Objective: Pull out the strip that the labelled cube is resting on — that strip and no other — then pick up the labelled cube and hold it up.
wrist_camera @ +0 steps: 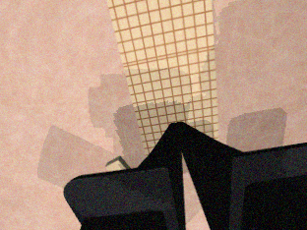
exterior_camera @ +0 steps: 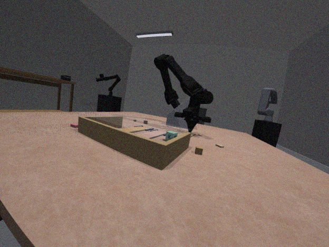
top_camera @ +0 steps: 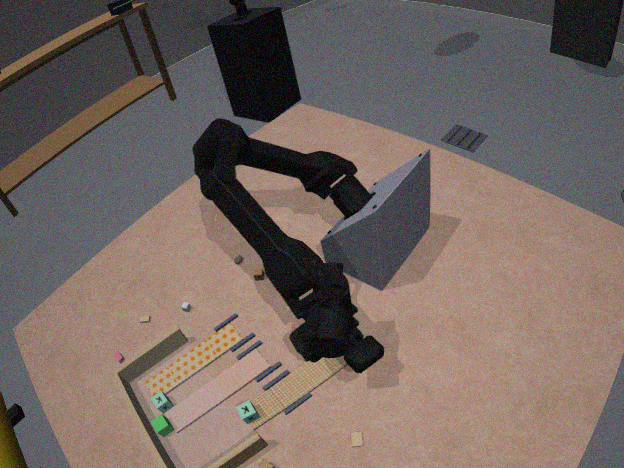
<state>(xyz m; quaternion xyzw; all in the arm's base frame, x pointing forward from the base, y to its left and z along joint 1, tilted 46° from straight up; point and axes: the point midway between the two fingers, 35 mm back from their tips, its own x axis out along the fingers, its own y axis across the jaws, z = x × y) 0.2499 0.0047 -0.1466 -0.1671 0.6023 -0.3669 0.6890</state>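
- Pinkish table (top_camera: 478,327) in a dim grey room; wooden shelf (top_camera: 75,115), black pedestal (top_camera: 254,62).
- Gripper (wrist_camera: 181,147) fingers fully closed, tips pressed on the grid strip (top_camera: 297,385) end; holding nothing.
- Labelled cube (top_camera: 246,410) sits on that strip's far end, inside the 3-walled tray (top_camera: 151,355).

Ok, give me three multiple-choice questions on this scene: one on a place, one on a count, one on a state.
1. Where does the gripper touch down?
A) gridded strip
B) dotted strip
C) green cube
2. How many cubes carry a letter?
A) one
B) two
C) four
3. How is the gripper?
A) wide open
B) shut
C) shut on a cube
Answers: 1 A, its tip meets that strip's end. 2 B, one lettered cube on the gridded strip, another lettered cube on the dotted strip. 3 B, fingers together, nothing between.
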